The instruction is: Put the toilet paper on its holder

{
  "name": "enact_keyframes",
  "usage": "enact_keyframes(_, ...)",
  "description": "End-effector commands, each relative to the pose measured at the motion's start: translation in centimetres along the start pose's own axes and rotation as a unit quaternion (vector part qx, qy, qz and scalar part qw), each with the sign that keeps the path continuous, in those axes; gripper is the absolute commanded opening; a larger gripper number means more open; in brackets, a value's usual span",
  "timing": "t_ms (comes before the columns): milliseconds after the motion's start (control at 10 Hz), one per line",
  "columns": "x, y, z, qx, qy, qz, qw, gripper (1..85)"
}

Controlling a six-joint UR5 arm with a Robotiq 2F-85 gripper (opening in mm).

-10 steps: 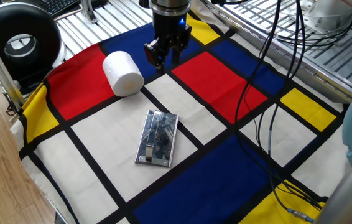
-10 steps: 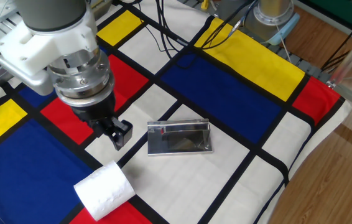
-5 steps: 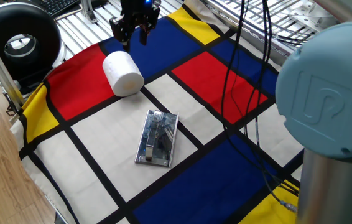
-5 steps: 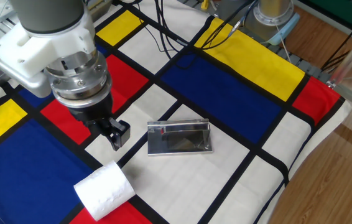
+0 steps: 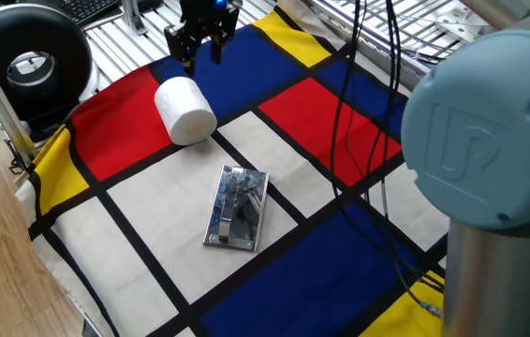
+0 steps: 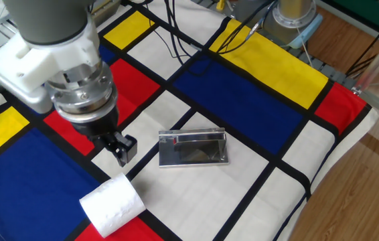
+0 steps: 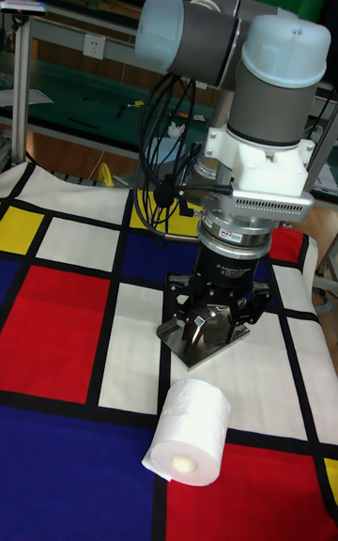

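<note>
Jaws parted and empty, the gripper point(image 5: 201, 37) hangs above the cloth at the toilet paper's point(image 5: 185, 110) twelve o'clock, clear of it. The roll lies on its side (red square meeting white). The holder point(image 5: 238, 208) sits flat at its five o'clock, open cloth all round, table point(image 5: 134, 271) edge near at nine.

Two opposite overhead cameras, one low frontal, share the cloth point(image 5: 274, 140) (checkered).

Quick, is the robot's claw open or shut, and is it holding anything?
Gripper: open, holding nothing; the white soft toilet paper roll lies apart from it on the cloth.
</note>
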State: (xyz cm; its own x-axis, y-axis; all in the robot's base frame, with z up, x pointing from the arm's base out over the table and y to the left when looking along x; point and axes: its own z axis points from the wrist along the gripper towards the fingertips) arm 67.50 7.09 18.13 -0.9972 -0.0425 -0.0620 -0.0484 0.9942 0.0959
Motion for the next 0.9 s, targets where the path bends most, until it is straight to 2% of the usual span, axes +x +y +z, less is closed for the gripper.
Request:
enact_keyframes(0,-1.2,-0.1,0.7,-0.006,0.001,0.0,1.0,56.0)
enact_keyframes(200,-2.1,-0.2,0.9,-0.004,0.006,0.0,1.0,56.0)
enact_keyframes(300,-2.3,-0.6,1.0,0.004,0.004,-0.004,1.0,56.0)
enact_keyframes(400,-2.3,-1.7,1.0,0.023,0.005,-0.014,0.9996,55.7)
enact_keyframes(500,-2.3,-1.3,1.0,0.017,0.004,-0.016,0.9997,55.3)
enact_keyframes(600,-2.6,-1.4,1.0,0.019,-0.001,-0.027,0.9995,55.3)
enact_keyframes(800,-2.5,-2.5,0.9,0.039,0.001,-0.03,0.9988,56.0)
